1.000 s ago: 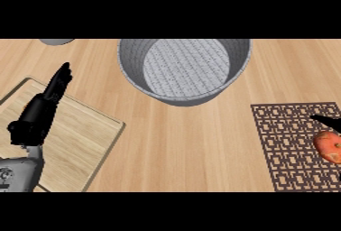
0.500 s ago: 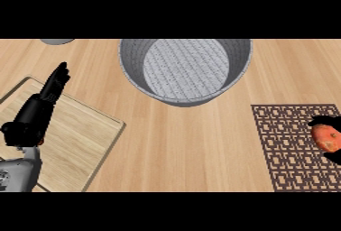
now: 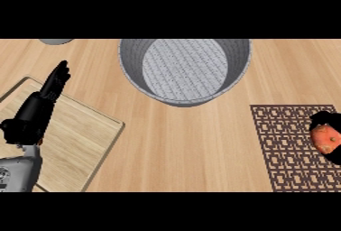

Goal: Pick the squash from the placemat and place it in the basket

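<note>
Since the earlier frames, the right hand [image 3: 324, 121] has closed in around the squash [image 3: 325, 139] at the counter's right edge: black fingers now curl over its top and under its lower side, where a moment ago only a fingertip showed above it. The left hand has shifted slightly to the left; nothing else has shifted.

Largest is the wooden counter [image 3: 193, 149], pale, with straight grain running across it. Near the far edge, about the middle, stands the basket [image 3: 136, 67], round, grey and woven, with tall ribbed walls and a finely woven floor. At the near left corner lies a cutting board [image 3: 80, 140], a light wooden rectangle with rounded corners, set at an angle. Along the right edge lies the placemat [image 3: 286, 144], dark brown and flat, cut through in a fretwork of small squares. Over the cutting board rests the left hand [image 3: 40, 108], open, its fingers straight and pressed together, pointing toward the far edge. Smallest is the squash, orange-red, rounded and faintly speckled, still on the placemat's right side and well apart from the basket.
</note>
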Robot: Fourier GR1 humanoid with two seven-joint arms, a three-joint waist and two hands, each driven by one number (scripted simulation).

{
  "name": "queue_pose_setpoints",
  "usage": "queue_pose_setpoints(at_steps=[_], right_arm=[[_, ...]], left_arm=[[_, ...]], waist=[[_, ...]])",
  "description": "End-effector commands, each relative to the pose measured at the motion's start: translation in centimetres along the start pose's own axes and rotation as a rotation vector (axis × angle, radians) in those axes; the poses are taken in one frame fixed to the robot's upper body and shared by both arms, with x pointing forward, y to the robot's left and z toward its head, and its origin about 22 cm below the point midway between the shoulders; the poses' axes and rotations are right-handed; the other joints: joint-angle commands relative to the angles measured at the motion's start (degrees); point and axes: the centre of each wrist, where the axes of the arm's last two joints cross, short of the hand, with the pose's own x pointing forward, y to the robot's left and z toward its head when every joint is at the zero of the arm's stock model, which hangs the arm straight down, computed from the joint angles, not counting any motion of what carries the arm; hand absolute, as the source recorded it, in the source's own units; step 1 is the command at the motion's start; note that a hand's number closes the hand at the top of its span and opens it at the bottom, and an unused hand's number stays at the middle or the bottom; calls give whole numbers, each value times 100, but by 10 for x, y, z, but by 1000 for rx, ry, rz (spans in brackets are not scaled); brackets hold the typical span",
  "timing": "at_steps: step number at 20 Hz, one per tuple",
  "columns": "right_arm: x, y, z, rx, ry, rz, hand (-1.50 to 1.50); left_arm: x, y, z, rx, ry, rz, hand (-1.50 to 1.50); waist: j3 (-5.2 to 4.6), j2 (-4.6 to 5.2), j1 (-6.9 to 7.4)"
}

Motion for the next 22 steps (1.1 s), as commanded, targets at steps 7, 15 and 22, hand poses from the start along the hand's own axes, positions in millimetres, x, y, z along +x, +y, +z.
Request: queue_pose_setpoints(at_steps=[7, 15, 22], right_arm=[[42, -95, -23, -380, -21, 77, 150], [66, -167, -14, -809, -142, -132, 150], [110, -233, 13, -936, -595, -483, 150]], left_arm=[[-2, -6, -8, -49, -51, 9, 0], [2, -6, -16, -45, -25, 13, 0], [-5, -12, -1, -35, -19, 18, 0]], waist=[[118, 168, 334], [123, 167, 294], [108, 55, 194]])
